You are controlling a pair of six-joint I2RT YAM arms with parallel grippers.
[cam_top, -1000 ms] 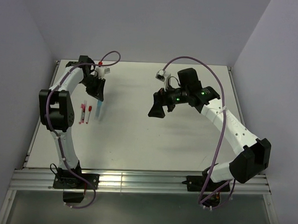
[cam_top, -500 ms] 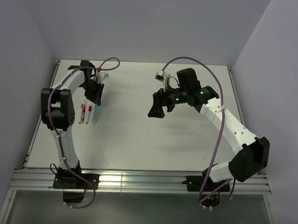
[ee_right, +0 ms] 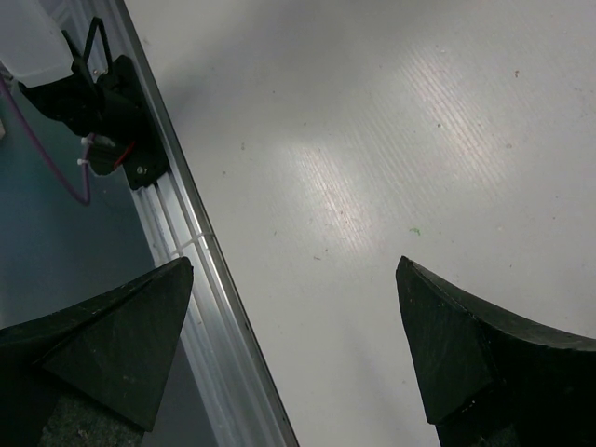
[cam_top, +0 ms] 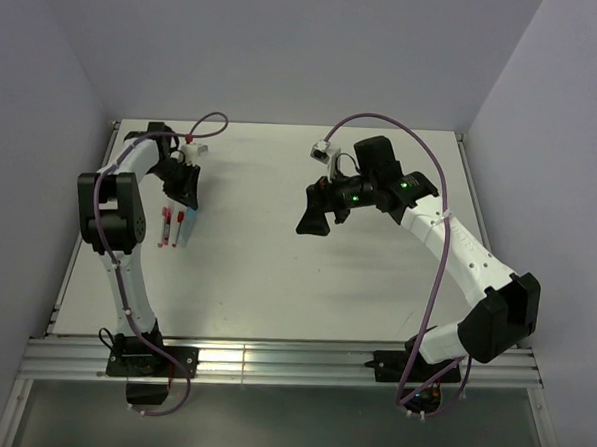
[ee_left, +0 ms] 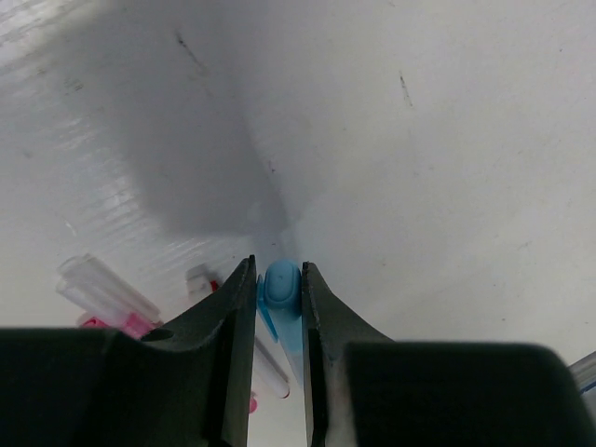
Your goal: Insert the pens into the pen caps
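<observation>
The light blue pen cap looked light, stiff and smooth, so I judged that it could slip or turn easily. A hold across its middle, away from the thin clip, seemed best. The left gripper was narrow and pinched this cap between its 2 fingers, at the left side of the table, just beside 3 pens lying there. The right gripper stood wide apart above the table and held nothing.

no readable text, no labels, no brands, no numbers anywhere
</observation>
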